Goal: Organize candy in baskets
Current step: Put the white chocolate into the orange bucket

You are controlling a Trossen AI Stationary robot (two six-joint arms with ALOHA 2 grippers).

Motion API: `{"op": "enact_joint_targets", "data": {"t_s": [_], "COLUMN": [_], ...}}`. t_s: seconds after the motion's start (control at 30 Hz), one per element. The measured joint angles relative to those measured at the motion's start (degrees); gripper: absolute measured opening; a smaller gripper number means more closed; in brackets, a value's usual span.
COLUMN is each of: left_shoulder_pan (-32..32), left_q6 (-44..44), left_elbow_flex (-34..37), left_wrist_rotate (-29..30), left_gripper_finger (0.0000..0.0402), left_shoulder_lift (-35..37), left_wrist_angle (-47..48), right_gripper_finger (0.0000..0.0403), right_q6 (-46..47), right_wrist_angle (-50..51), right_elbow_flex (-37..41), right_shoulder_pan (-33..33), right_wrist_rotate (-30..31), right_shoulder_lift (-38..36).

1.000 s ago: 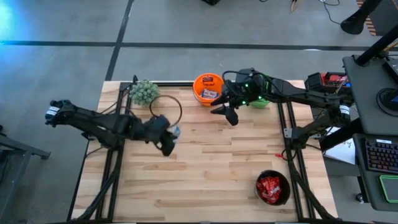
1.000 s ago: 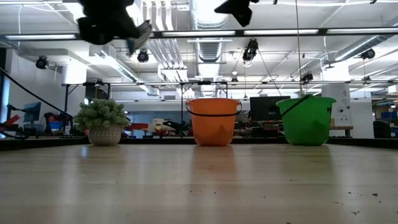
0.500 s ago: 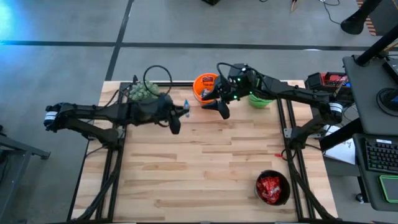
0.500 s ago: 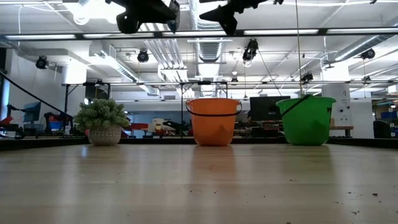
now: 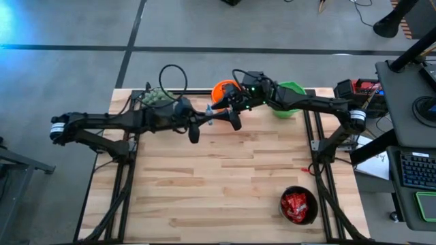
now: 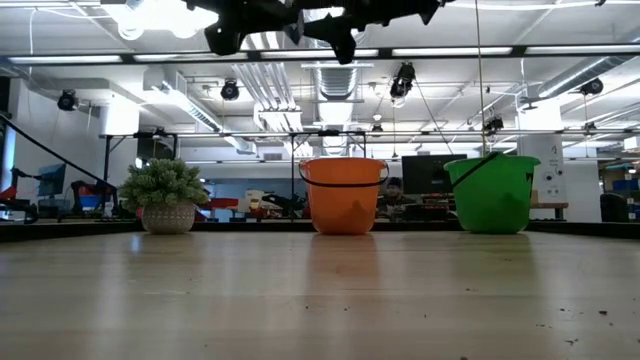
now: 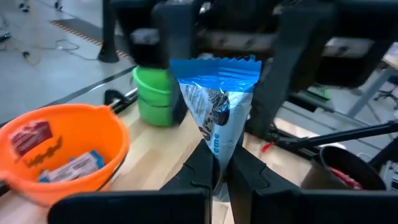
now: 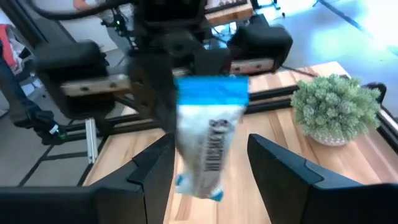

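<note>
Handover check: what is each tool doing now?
Left tool: closed on the blue-and-white candy bar.
Right tool: open around that bar, not gripping.

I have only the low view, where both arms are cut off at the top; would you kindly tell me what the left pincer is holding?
Observer: The left pincer is shut on a blue-and-white candy bar.
Operator: Thank you. Where is the right one?
Observer: The right pincer faces it, open, with one finger on each side of that bar.
Operator: And what is inside the orange basket?
Observer: The orange basket holds a red-labelled sweet and a paler wrapped bar.
</note>
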State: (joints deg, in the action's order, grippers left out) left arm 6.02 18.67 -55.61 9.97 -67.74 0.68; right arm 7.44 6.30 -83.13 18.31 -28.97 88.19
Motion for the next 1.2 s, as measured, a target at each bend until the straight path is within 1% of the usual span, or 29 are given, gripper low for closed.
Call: {"op": "enact_joint_targets", "data": {"t_s": [0.23, 0.33, 0.43, 0.63, 0.7, 0.73, 0.87, 1.0, 1.2], "left_shoulder_pan": [0.1, 0.1, 0.2, 0.6, 0.6, 0.6, 0.7, 0.7, 0.8], "left_q6": [-0.2, -0.2, -0.2, -0.8, -1.9, -2.5, -3.4, -3.3, -3.4], "left_elbow_flex": [0.0, 0.0, 0.0, -0.2, -0.9, -1.4, -3.0, -4.8, -8.0], "left_wrist_rotate": [-0.3, -0.5, -0.5, -0.5, -0.5, -0.5, 0.2, 1.9, 3.0], "left_gripper_finger": [0.0, 0.0, 0.0, 0.0, 0.0, 0.0, 0.0003, 0.0027, 0.0091], "left_shoulder_lift": [-2.0, -2.6, -3.0, -2.8, -2.8, -2.8, -2.9, -3.0, -2.9], "left_wrist_angle": [-1.3, -1.4, -1.5, -1.9, -1.6, -1.5, 0.0, 3.2, 6.1], "right_gripper_finger": [0.0195, 0.0181, 0.015, 0.0055, 0.0028, 0.0022, 0.0018, 0.0016, 0.0015], "right_q6": [-0.3, -0.7, -0.6, -0.4, -0.4, -0.4, -0.6, -0.6, -0.8], "right_wrist_angle": [-1.7, -1.5, -0.9, -0.3, -0.4, -0.5, -0.8, -1.1, 0.1], "right_elbow_flex": [0.0, 0.0, 0.0, 0.0, 0.0, -0.1, -0.2, -0.2, -0.1], "right_shoulder_pan": [0.0, 0.0, 0.0, 0.0, 0.0, 0.0, 0.1, 0.9, 3.6], "right_wrist_rotate": [0.0, 0.0, 0.0, 0.0, 0.0, 0.0, 0.0, 0.0, -0.3], "right_shoulder_lift": [1.3, 1.4, 1.4, 1.4, 1.3, 1.2, 0.9, 0.5, -0.9]}}
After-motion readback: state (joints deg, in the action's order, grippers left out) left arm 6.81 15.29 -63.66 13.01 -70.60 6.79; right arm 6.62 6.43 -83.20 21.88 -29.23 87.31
